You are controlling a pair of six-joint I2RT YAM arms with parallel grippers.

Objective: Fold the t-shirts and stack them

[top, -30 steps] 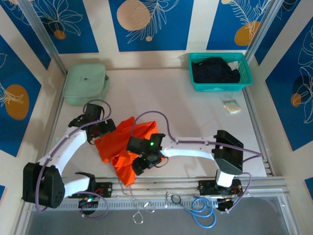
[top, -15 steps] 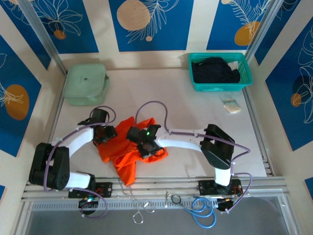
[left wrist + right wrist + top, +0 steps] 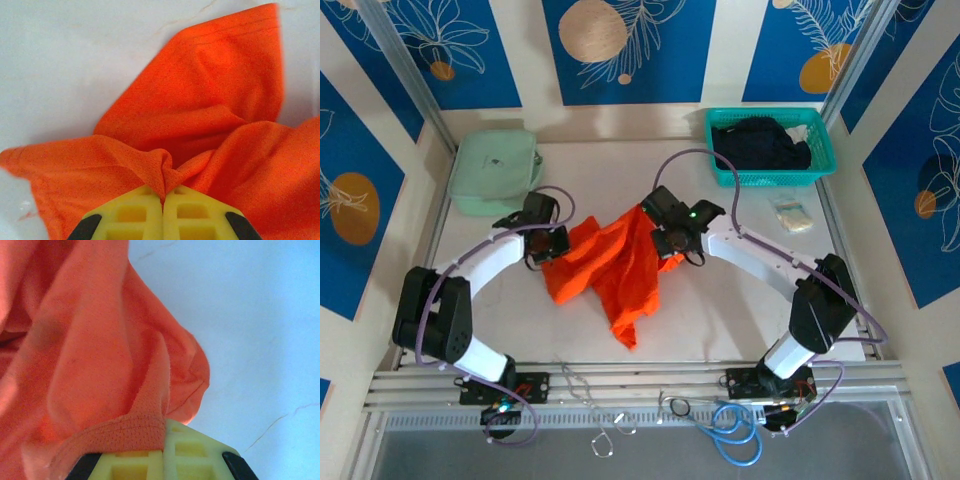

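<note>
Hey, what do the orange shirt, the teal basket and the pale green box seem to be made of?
The bright orange thin-fabric t-shirt: soft matte cloth, possibly synthetic knit; it bunches into folds and shows a fine dotted weave and stitched hem. The teal mesh basket: looks like rigid plastic, with open lattice walls. The pale green lidded box: likely smooth plastic, faintly shiny.

a white table (image 3: 720,300) with faint hairline cracks. a pale green box (image 3: 493,170) sits at its far left corner and a teal basket (image 3: 770,178) at the far right. a small pale packet (image 3: 791,215) lies just near of the basket. an orange shirt (image 3: 615,265) lies bunched mid-table, one end trailing toward the near edge.
</note>
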